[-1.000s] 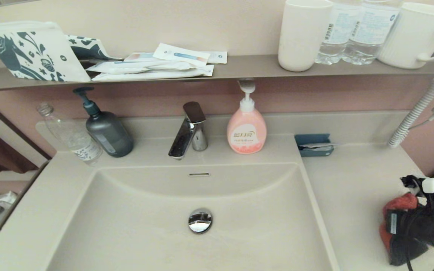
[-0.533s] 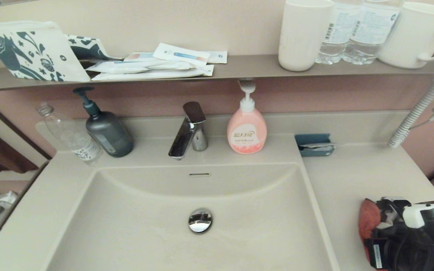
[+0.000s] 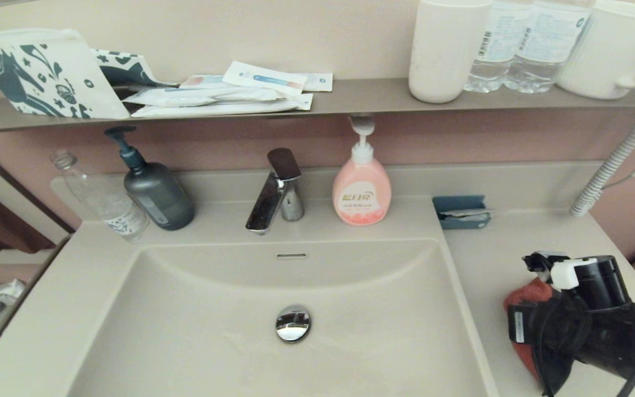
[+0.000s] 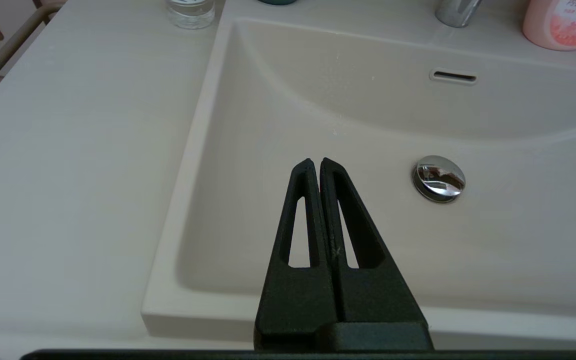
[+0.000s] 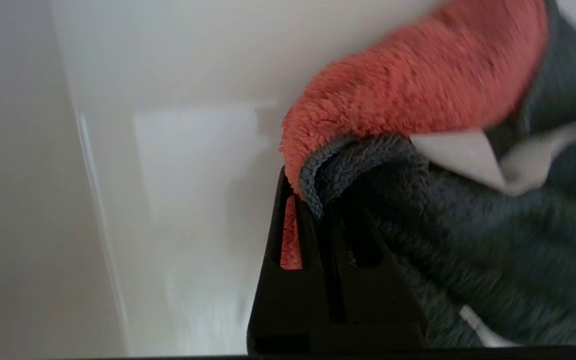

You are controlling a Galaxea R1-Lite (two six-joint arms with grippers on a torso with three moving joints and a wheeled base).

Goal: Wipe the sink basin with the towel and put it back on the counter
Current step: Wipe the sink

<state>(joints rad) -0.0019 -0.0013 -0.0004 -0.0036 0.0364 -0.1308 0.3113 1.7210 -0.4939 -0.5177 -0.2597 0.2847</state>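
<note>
Soft even light, blurred wrist close-up

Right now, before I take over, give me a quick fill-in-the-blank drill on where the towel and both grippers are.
1. The right gripper is shut on the ____.
2. The towel is over the counter, to the ____ of the sink basin.
3. The left gripper hangs over the basin, shut and holding ____.
4. The drain plug in the basin is ____ in shape.

Missing words: towel; right; nothing; round
</note>
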